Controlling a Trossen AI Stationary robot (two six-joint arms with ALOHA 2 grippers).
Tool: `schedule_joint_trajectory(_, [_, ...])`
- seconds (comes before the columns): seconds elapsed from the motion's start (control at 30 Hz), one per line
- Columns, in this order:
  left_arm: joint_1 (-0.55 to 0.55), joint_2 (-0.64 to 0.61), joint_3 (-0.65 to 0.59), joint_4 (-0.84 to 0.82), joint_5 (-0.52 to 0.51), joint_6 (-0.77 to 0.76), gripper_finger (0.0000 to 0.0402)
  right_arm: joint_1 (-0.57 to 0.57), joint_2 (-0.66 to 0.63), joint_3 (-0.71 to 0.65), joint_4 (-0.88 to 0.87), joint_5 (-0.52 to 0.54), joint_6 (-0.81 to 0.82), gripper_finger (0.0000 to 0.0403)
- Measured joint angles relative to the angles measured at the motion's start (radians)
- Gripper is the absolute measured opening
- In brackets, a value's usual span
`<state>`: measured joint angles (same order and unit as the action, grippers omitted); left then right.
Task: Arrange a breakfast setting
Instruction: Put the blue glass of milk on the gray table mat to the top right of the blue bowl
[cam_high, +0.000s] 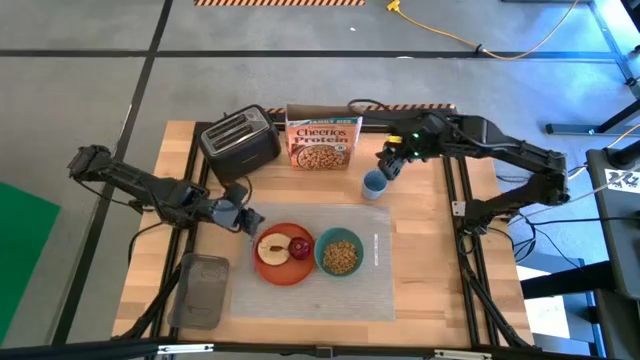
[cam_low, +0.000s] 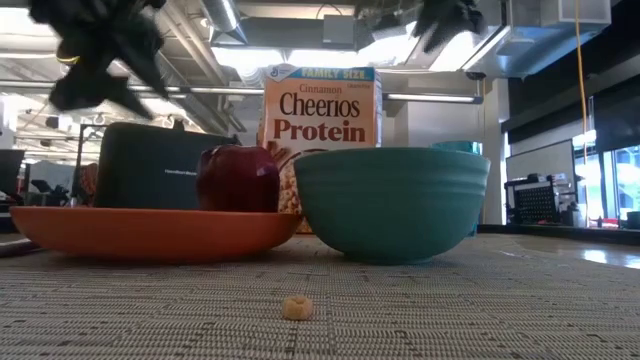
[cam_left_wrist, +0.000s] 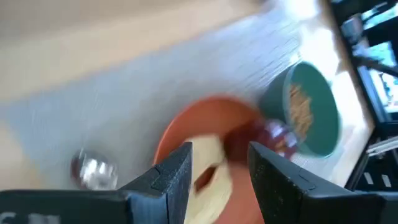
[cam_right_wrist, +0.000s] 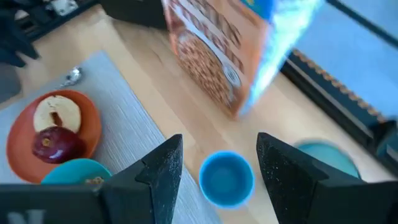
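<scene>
On the pale ribbed placemat (cam_high: 330, 290) stands the orange plate (cam_high: 283, 268) with an apple half (cam_high: 271, 248) and a red apple (cam_high: 299, 247). The teal bowl (cam_high: 340, 255) beside it holds cereal. A silver spoon (cam_right_wrist: 73, 76) lies at the mat's far left corner. A blue tumbler (cam_high: 374, 184) stands upright on the wood beyond the mat's far right corner. My left gripper (cam_high: 240, 215) is open and empty above the mat's far left corner, next to the spoon (cam_left_wrist: 93, 171). My right gripper (cam_right_wrist: 217, 149) is open, well above the tumbler (cam_right_wrist: 227, 180), touching nothing.
The black toaster (cam_high: 240, 140) and the Cheerios box (cam_high: 322, 142) stand at the table's far edge, the box to the left of my right gripper. A dark grey tray (cam_high: 200, 290) lies at the near left. A loose cereal ring (cam_low: 295, 307) lies on the mat.
</scene>
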<state>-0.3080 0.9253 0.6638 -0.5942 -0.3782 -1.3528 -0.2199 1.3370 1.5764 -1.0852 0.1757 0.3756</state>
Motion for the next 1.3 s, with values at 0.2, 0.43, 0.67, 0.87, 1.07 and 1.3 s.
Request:
schedule_joint_trajectory(0.2, [0.066, 0.011, 0.142, 0.004, -0.071, 0.261, 0.0149, -0.005, -0.166, -0.239, 0.069, 0.026, 0.178, 0.0197])
schedule_joint_trajectory(0.43, [0.124, 0.085, 0.316, 0.032, -0.076, 0.554, 0.0149, -0.063, -0.23, -0.354, -0.001, 0.223, 0.251, 0.0197])
schedule_joint_trajectory(0.67, [0.164, 0.181, 0.437, 0.034, -0.063, 0.716, 0.0149, -0.302, -0.131, -0.37, -0.023, 0.089, 0.187, 0.0197])
schedule_joint_trajectory(0.87, [0.168, 0.214, 0.451, 0.031, -0.026, 0.727, 0.0149, -0.423, -0.07, -0.37, -0.009, 0.001, 0.091, 0.0197])
schedule_joint_trajectory(1.07, [0.168, 0.214, 0.451, 0.025, -0.025, 0.711, 0.0149, -0.456, 0.0, -0.37, 0.011, -0.045, 0.038, 0.0197])
schedule_joint_trajectory(1.3, [0.169, 0.214, 0.451, -0.024, -0.03, 0.711, 0.0149, -0.455, 0.088, -0.37, 0.037, 0.008, 0.03, 0.0182])
